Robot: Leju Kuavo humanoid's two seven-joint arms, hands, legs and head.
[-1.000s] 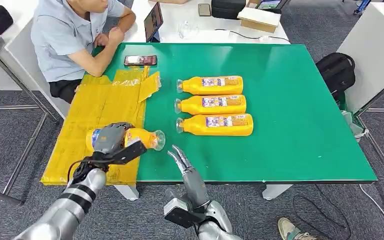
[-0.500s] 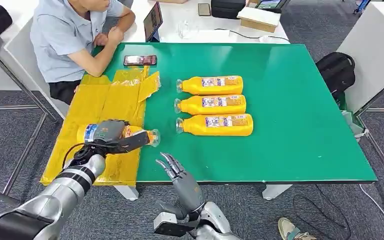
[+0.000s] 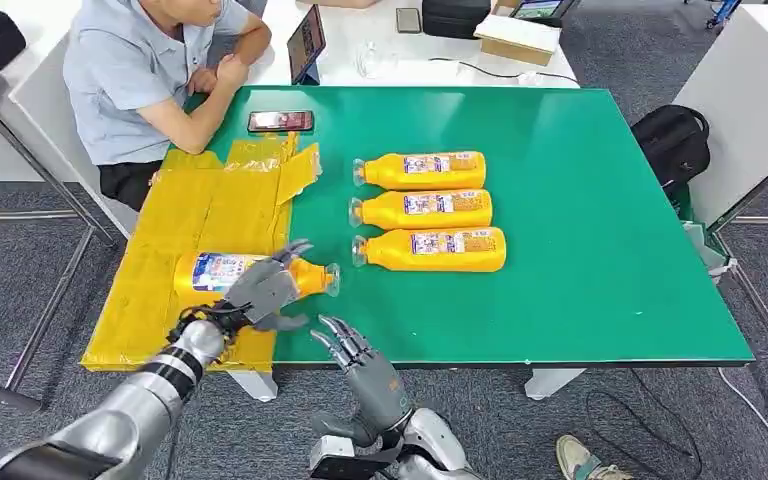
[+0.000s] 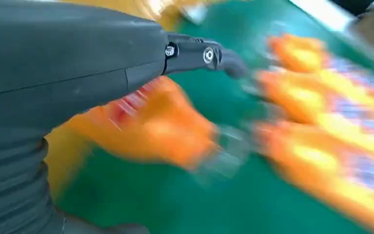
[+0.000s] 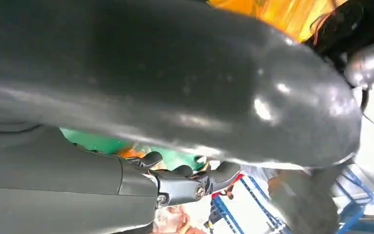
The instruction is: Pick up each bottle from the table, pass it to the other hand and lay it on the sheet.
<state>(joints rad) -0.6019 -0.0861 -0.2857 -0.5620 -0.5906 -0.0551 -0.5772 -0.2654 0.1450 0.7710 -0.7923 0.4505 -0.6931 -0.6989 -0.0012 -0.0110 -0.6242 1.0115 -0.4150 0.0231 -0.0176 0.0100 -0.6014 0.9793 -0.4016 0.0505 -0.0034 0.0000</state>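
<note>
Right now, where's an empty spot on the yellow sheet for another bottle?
The yellow sheet is bare between the person and the laid bottle. It's crowded near the front edge, where the left hand hovers.

Left hand (image 3: 260, 288) now spread open, off the orange plastic juice bottle (image 3: 250, 273), which has been laid across the yellow sheet's (image 3: 175, 220) right edge, clear cap over the green tabletop (image 3: 580, 200).

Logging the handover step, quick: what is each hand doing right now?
Left hand: open, fingers spread beside the bottle lying on the yellow sheet.
Right hand: open, holding nothing, at the near table edge.
</note>
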